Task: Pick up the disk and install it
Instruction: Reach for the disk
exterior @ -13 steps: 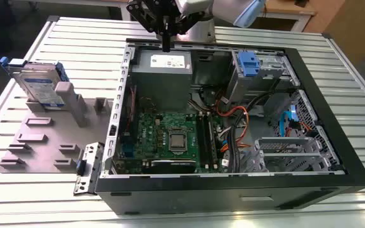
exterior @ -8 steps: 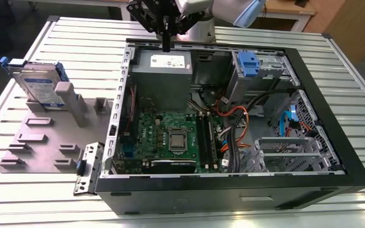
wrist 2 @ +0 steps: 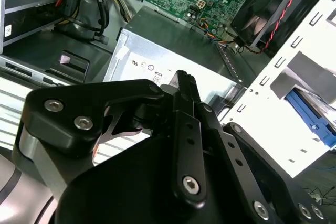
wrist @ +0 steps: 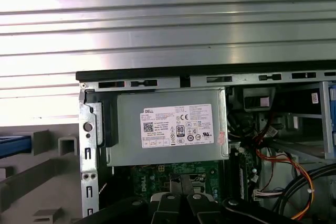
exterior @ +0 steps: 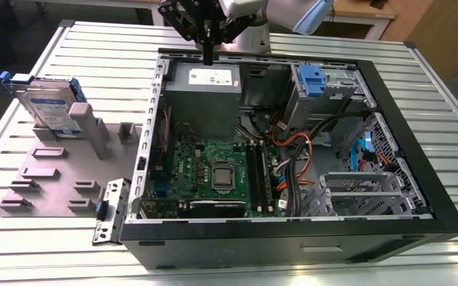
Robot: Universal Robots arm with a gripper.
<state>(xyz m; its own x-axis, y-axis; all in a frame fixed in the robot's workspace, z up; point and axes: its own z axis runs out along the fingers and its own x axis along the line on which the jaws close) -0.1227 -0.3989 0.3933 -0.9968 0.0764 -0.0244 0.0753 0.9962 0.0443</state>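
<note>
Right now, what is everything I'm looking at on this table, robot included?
disk: one, silver with blue rails, standing on edge in the holder at the exterior view's left
holder: one, grey, on the table beside the computer case
computer case: one, black, open, mid-table
metal box: one, grey with a white sticker, inside the case
circuit board: one, green, inside the case
clip: one, blue, inside the case toward the exterior view's right
cables: several, orange and black, inside the case
table: one, silver slats
robot arm: one, pale, beyond the case
fingers: black, shut, empty, above the metal box
</note>
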